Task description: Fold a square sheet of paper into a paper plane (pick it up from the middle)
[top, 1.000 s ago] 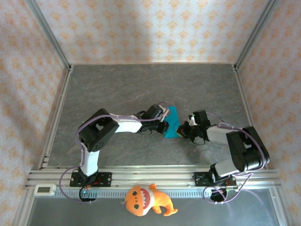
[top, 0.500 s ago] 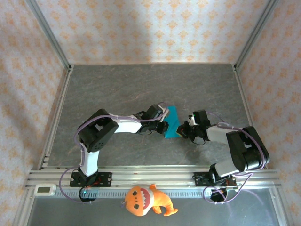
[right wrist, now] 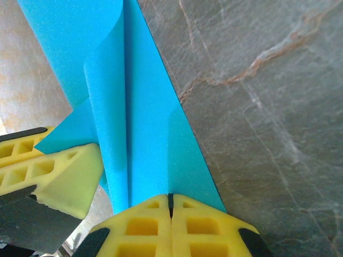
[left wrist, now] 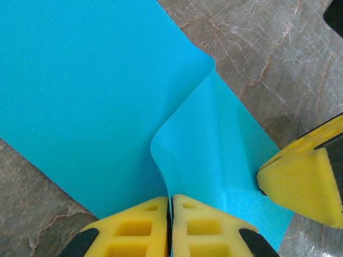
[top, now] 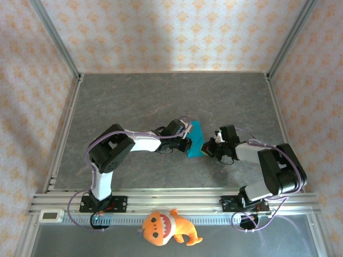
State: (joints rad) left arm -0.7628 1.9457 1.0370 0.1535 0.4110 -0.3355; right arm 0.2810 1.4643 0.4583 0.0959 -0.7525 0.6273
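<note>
The left arm (top: pixel 110 155) has white links between bulky black joints. The right arm (top: pixel 276 171) looks darker, black with a pale grey forearm, though the overhead view leaves its detail uncertain. Thin lilac cables (top: pixel 69 206) loop along both arms down to black base plates (top: pixel 119 203). The fingers (left wrist: pixel 209 235) are yellow foam blocks with moulded rectangular hollows and black trim.

Top cam looks down from behind me over the whole tabletop (top: pixel 134 101); both wrist cams sit super close, sharing the blue paper (left wrist: pixel 80 80).
</note>
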